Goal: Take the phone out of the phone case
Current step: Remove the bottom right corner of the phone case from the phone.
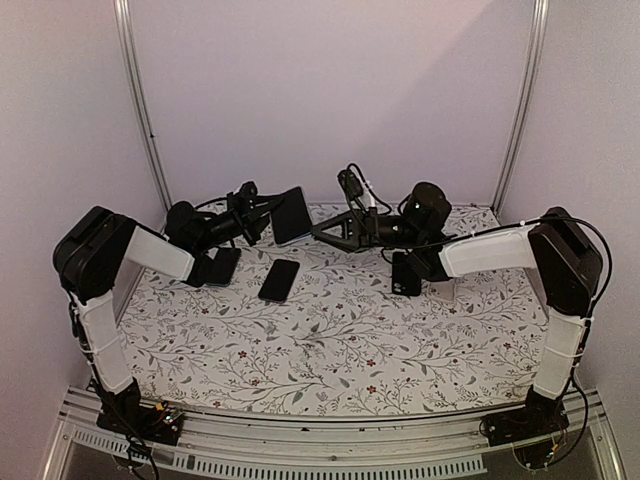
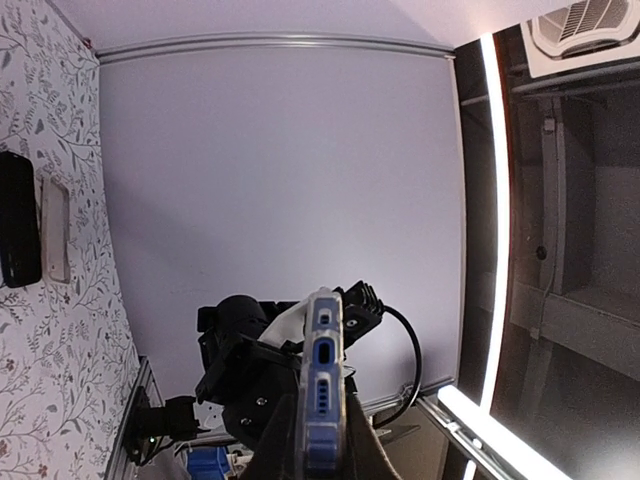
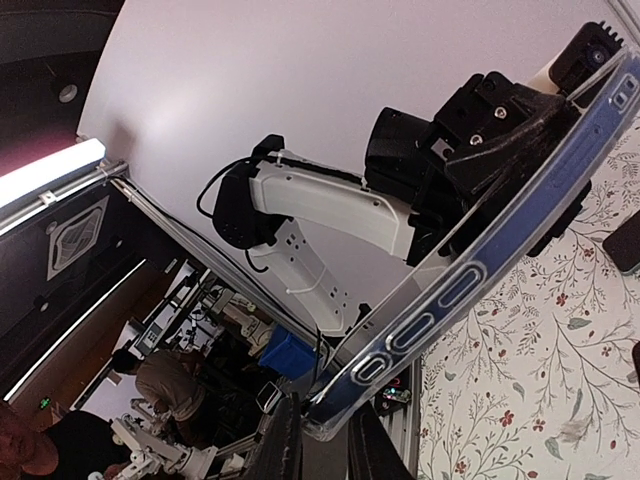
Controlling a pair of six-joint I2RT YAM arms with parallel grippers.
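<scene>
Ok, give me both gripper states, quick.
Left gripper: closed on the cased phone.
Right gripper: closed on the same cased phone, at its opposite edge.

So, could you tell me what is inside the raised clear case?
A blue phone sits in the case; its edges show through, but its far face is hidden.
</scene>
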